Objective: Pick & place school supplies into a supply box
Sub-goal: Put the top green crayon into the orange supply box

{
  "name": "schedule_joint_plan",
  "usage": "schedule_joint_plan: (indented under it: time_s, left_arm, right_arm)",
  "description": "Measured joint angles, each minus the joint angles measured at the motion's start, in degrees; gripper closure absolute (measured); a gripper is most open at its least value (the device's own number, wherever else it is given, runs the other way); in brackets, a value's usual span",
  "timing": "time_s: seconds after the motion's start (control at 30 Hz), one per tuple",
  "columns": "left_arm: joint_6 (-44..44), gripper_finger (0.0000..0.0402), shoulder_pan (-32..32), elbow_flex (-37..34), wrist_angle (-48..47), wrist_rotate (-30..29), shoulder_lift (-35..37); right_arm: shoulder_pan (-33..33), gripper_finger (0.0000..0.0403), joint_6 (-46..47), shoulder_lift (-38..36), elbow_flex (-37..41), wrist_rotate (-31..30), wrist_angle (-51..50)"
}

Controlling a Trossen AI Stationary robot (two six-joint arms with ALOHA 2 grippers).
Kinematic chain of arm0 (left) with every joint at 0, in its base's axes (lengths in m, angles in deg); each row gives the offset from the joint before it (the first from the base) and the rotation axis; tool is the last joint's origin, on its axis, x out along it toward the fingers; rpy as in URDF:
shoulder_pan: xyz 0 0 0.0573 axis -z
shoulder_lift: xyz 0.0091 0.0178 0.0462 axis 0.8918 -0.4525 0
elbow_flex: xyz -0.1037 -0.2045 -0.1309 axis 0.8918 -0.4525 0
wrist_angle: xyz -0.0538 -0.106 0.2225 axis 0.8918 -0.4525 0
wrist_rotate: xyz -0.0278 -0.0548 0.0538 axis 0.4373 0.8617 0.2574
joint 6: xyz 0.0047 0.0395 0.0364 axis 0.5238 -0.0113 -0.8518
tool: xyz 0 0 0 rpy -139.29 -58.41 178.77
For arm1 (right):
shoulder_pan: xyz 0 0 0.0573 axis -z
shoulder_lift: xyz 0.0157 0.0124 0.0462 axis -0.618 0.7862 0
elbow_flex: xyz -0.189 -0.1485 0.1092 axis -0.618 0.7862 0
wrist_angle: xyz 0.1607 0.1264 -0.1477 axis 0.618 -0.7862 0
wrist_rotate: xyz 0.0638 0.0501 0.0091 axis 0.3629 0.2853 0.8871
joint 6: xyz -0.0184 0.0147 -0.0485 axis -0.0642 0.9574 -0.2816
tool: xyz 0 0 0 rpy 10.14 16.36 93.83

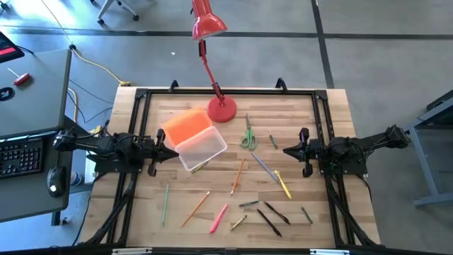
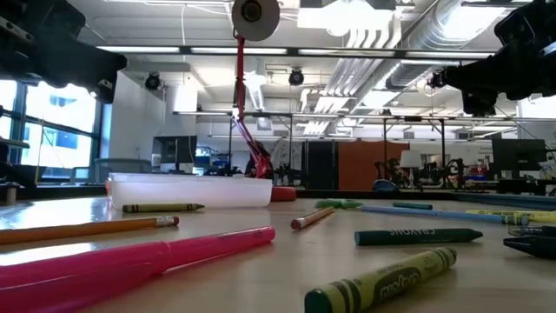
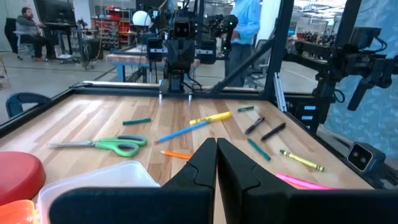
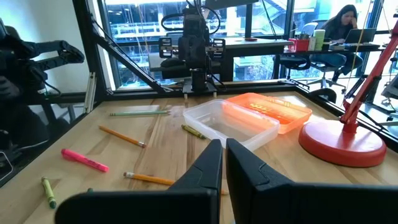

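The clear supply box [image 1: 202, 147] stands open on the wooden table, with its orange lid [image 1: 186, 126] lying against its far-left side. The school supplies lie flat and scattered across the table's near and right parts: green-handled scissors [image 1: 248, 136], a pink marker [image 1: 218, 218], orange pencils [image 1: 196, 208], a yellow marker [image 1: 283, 184], black markers [image 1: 272, 216] and a green pencil [image 1: 165, 202]. My left gripper [image 1: 173, 153] hovers just left of the box, pointing level, shut and empty [image 3: 216, 155]. My right gripper [image 1: 287, 150] hovers right of the scissors, also shut and empty [image 4: 224, 155].
A red desk lamp stands with its round base [image 1: 221, 110] at the table's far middle, just beyond the box and lid. A black frame [image 1: 145, 95] runs around the tabletop. A crayon [image 1: 199, 167] lies at the box's near corner. A grey desk with a keyboard [image 1: 21, 157] stands to the left.
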Motion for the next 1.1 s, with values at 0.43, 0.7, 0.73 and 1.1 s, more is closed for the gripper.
schedule_joint_plan:
  time_s: [0.43, 0.7, 0.73, 1.1]
  left_arm:
    - [1.7, 0.0357, 0.0, 0.0, -2.1, 4.4, 0.0]
    - [-6.7, 0.0357, 0.0, 1.8, 1.8, -6.6, 0.0]
    - [-6.6, 0.0357, 0.0, 2.1, 0.8, -7.3, 0.0]
    - [-10.6, 0.0336, 0.0, 2.1, 5.5, -6.8, 0.0]
  right_arm:
    - [0.0, 0.0402, 0.0, 0.0, 0.0, 0.0, 0.0]
    - [0.0, 0.0402, 0.0, 0.0, 0.0, 0.0, 0.0]
    - [0.0, 0.0402, 0.0, 0.0, 0.0, 0.0, 0.0]
    - [0.0, 0.0402, 0.0, 0.0, 0.0, 0.0, 0.0]
